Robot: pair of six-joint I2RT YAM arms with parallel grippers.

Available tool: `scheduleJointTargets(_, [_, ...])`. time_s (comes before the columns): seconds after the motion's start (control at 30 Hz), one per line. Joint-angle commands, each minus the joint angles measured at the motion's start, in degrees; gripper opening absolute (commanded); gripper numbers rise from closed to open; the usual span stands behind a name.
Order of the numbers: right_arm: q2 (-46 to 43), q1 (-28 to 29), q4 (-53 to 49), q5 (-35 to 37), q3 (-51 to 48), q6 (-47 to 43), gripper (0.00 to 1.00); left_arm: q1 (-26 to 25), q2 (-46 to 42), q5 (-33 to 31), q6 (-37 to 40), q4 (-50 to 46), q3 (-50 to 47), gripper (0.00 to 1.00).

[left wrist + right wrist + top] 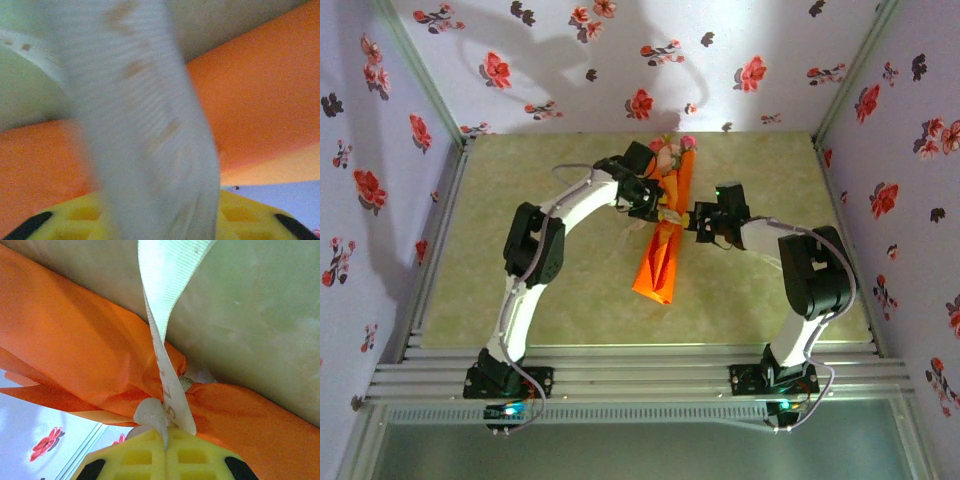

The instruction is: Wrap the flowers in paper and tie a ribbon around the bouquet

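Ribbon (pixel 167 365) in right gripper (pixel 166 432), elbow (pixel 815 275) high

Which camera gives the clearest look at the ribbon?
The right wrist view: the ribbon is sharp there, pinched in the right gripper and crossing the orange bouquet. The left wrist view shows it as a blurred pale band; the top view, barely a pale sliver.

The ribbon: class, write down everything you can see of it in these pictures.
The ribbon is a narrow, pale cream, translucent woven strip with faint printed marks. In the right wrist view it runs twisted down across the pinched waist of the orange paper into the shut right gripper, which clamps it. A small loop bulges just above the clamp. The left wrist view shows it blurred, close up.
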Motion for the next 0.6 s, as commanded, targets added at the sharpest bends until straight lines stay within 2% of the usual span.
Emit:
scheduleJointTargets(0.0, [-1.1,-0.1,2.7,-0.7,-0.7,0.1,0.0,0.3,-4.8,-0.5,1.0,-5.2,0.5,0.41])
scheduleJointTargets(0.17, [-0.5,-0.1,4.0,-0.7,-0.5,0.7,0.0,-0.3,-6.5,0.0,1.4,-11.9,3.3,0.46])
scheduleJointTargets(0.3, [-0.2,-0.1,4.5,-0.9,-0.4,0.8,0.0,-1.9,-4.7,4.3,-1.6,-10.2,4.2,0.47])
scheduleJointTargets(0.57, [0.1,-0.1,7.0,-1.8,-1.3,1.4,0.0,-3.7,1.5,6.3,-5.1,-8.8,9.5,0.54])
